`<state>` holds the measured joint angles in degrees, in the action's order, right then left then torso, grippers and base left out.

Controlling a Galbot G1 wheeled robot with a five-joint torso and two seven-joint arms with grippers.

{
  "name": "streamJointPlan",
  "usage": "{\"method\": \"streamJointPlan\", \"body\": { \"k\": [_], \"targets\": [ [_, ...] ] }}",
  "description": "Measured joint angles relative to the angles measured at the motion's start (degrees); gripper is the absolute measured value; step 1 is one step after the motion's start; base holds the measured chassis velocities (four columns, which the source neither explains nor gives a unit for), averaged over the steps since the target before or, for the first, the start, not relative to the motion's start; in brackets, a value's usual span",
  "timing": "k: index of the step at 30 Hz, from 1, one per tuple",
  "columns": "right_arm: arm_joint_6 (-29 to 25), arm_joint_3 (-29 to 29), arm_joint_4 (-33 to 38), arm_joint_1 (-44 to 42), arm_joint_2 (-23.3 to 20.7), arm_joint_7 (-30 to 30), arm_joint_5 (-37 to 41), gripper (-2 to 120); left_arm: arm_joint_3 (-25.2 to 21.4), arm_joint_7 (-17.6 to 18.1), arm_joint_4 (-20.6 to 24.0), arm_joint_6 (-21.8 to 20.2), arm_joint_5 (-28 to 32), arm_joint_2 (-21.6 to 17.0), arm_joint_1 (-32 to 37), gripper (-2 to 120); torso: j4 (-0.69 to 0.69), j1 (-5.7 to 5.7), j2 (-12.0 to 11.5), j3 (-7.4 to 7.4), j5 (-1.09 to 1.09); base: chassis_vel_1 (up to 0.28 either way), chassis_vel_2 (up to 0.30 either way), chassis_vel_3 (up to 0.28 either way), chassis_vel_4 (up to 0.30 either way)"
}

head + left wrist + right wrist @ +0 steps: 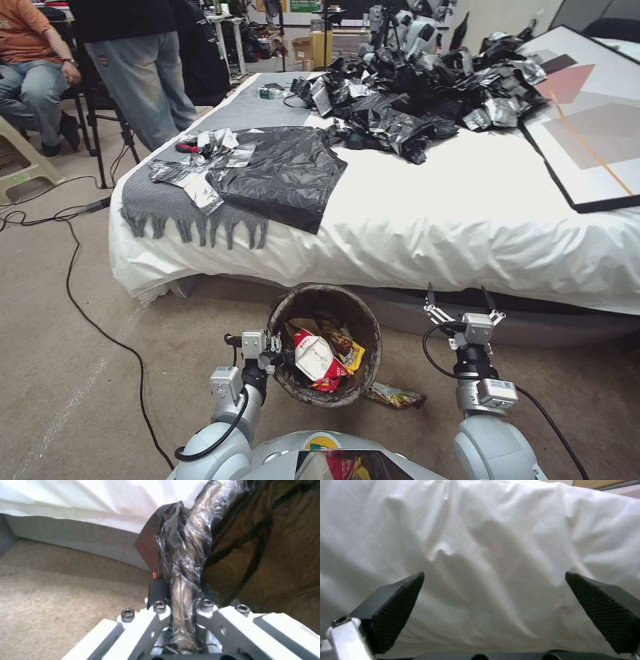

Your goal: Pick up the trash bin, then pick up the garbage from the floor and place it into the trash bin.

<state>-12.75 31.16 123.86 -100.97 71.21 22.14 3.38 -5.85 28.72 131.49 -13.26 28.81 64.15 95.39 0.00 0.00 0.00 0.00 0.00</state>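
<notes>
While the left gripper [283, 355] is clamped tight on the bag-lined rim of the trash bin [363, 320], at the bin's 9 o'clock edge, the bin is seen low in the middle of the head view, tilted toward the camera, just in front of the bed [467, 220]. Crushed red-and-white cups [315, 357] and yellow wrappers [352, 353] are seen lying inside it. One more snack wrapper [395, 397] lies on the carpet [100, 373] at the bin's 5 o'clock, just beside it.

At 3 o'clock from the bin, well apart, the right gripper [460, 299] is held spread wide with nothing between its fingers, pointing at the bed's edge.

On the bed, black plastic bags [287, 173] lie at 12 o'clock, over a grey fringed throw [167, 200], with a framed picture [587, 120] at 2 o'clock. A black cable [100, 320] runs across the carpet at 9 o'clock.

From the left wrist, the pinched, twisted liner [181, 562] is shown close between the jaws; from the right wrist, the textured fingertips [395, 607] are shown before the white sheet [493, 542].
</notes>
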Motion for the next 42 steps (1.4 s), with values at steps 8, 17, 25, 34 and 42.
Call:
{"method": "streamJointPlan", "body": {
  "k": [8,17,25,34,42],
  "targets": [
    [0.1,-0.36,-0.04,0.16,0.23,-0.03,-0.13,100,0.03,0.05,-0.09,0.0,0.05,0.02,-0.35,2,0.01,0.0,0.0,0.0,0.0,0.065,0.056,0.064,0.056],
    [0.09,-0.53,-0.42,0.54,0.54,-0.13,-0.33,100,0.27,0.22,-0.8,-0.13,-0.11,0.05,-1.28,2,-0.01,0.0,0.0,0.0,0.0,0.011,0.012,0.012,0.009],
    [0.42,-0.89,-0.97,0.8,0.61,-0.31,-0.35,100,0.41,0.26,-1.34,-0.23,0.12,0.08,-2.12,2,0.0,0.0,0.0,0.0,0.0,0.0,0.0,0.0,0.0],
    [0.64,-0.95,-1.76,1.54,0.55,-0.36,-0.16,100,0.53,0.33,-2.25,-0.35,0.67,0.11,-3.26,2,0.0,0.0,0.0,0.0,0.0,0.0,0.0,0.0,0.0],
    [0.42,-1.05,-2.35,1.98,0.56,-0.35,-0.09,100,0.56,0.4,-2.39,-0.41,0.83,0.15,-3.6,2,0.0,0.0,0.0,0.0,0.0,0.033,-0.031,-0.028,0.035]
  ]
}}
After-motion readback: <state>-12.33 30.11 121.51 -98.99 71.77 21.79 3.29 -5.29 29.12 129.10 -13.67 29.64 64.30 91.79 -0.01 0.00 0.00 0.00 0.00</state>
